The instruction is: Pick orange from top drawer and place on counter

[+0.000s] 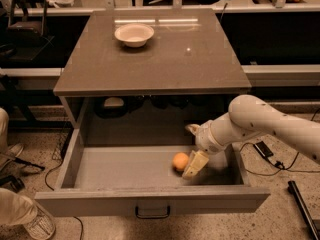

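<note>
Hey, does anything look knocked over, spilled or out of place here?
Nothing stands out. The orange sits on the floor of the open top drawer, right side, with the gripper just beside it. The white bowl stands upright on the counter.

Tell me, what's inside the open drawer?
An orange lies on the drawer floor, with the claw beside it. The arm covers one back corner, and the front wall hides the nearest floor.
</note>
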You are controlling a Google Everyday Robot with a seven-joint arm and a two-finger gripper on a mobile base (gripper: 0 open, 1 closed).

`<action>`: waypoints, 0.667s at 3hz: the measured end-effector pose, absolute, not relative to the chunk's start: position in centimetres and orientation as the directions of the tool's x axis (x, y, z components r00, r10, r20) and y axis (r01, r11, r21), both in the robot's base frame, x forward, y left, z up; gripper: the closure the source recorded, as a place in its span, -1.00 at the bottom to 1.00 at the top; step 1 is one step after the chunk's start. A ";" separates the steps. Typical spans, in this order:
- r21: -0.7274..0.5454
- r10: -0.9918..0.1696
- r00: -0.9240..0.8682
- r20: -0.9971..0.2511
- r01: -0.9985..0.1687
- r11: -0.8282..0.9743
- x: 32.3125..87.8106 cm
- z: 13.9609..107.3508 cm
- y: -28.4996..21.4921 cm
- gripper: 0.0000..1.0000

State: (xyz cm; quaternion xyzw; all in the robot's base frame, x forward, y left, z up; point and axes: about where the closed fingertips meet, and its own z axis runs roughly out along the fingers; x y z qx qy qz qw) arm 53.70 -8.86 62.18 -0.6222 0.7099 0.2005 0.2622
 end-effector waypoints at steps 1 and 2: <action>-0.060 -0.771 -0.071 -0.633 -0.988 0.141 53.1 61.9 -8.7 -1.00; -0.065 -0.766 -0.058 -0.640 -0.989 0.129 52.6 61.7 -8.5 -1.00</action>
